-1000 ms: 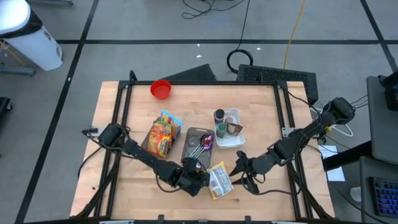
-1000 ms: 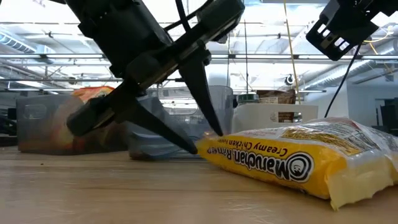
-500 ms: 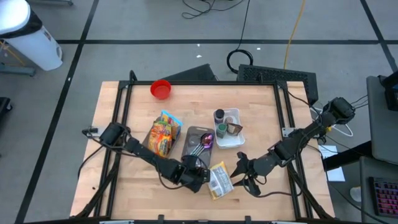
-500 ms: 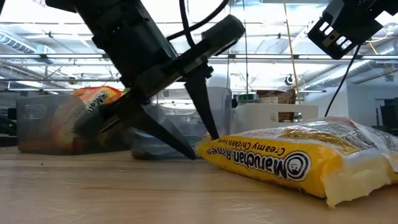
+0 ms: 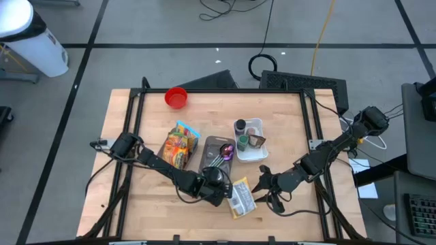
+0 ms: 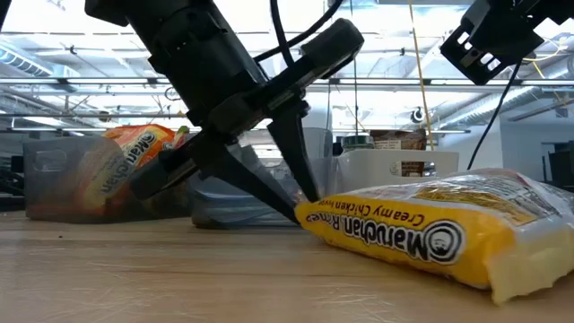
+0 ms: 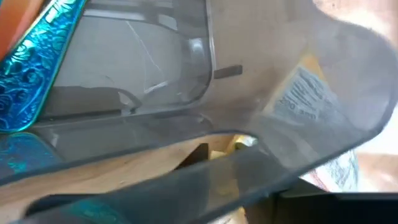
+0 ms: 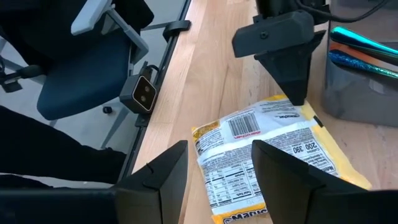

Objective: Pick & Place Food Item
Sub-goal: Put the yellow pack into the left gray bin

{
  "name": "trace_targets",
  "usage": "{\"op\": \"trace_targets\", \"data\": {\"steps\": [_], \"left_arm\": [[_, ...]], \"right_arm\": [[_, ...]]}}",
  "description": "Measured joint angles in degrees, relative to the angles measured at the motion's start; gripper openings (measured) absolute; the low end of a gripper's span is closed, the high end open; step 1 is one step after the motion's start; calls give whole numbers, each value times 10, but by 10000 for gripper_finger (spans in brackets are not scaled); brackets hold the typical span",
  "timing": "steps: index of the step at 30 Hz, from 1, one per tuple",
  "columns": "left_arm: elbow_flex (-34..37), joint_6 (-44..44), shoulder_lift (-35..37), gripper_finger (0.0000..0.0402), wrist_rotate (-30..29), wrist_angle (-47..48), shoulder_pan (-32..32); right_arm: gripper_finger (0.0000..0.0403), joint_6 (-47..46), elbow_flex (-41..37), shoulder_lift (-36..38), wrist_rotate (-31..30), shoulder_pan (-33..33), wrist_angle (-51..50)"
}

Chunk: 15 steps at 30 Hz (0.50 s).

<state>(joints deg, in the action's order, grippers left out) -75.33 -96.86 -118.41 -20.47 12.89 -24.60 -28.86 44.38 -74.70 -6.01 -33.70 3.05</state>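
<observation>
A yellow ramen packet [image 5: 241, 199] lies flat on the wooden table near its front edge, label up in the low view [image 6: 421, 238]. My left gripper [image 6: 305, 209] has come in from the table's left, and its two dark fingers close on the packet's left end. It also shows at the packet's far corner in the right wrist view [image 8: 292, 74]. My right gripper [image 5: 262, 185] hovers just right of the packet, above it. Its fingers stand open, and the packet [image 8: 267, 149] shows beyond and between them. My left gripper pinches the ramen packet's left end [image 6: 309, 215] between its two fingertips, with only the free ends of the fingers on it. The fingers slant down from the table's left. The packet stays flat on the table.
Behind the packet stand a grey tray [image 5: 216, 156] with spoons, an orange snack bag [image 5: 178, 148] and a white container [image 5: 251, 139] with small jars. A red bowl [image 5: 176, 98] sits at the far left. The table's front left is bare wood.
My left gripper has gone a little toward the table's right edge, and its fingertips have drawn closer together around the packet's left end. The packet has slid slightly to the right along the table.
</observation>
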Motion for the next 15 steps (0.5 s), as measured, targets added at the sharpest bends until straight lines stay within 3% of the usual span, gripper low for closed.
{"op": "trace_targets", "data": {"steps": [5,12,15], "left_arm": [[0,36,0,11,15,-26,0],[0,90,2,4,32,-104,-2],[-16,140,3,5,64,-110,-3]], "right_arm": [[171,2,0,0,0,5,-2],[171,6,0,0,0,11,-3],[171,6,0,0,1,13,-3]]}}
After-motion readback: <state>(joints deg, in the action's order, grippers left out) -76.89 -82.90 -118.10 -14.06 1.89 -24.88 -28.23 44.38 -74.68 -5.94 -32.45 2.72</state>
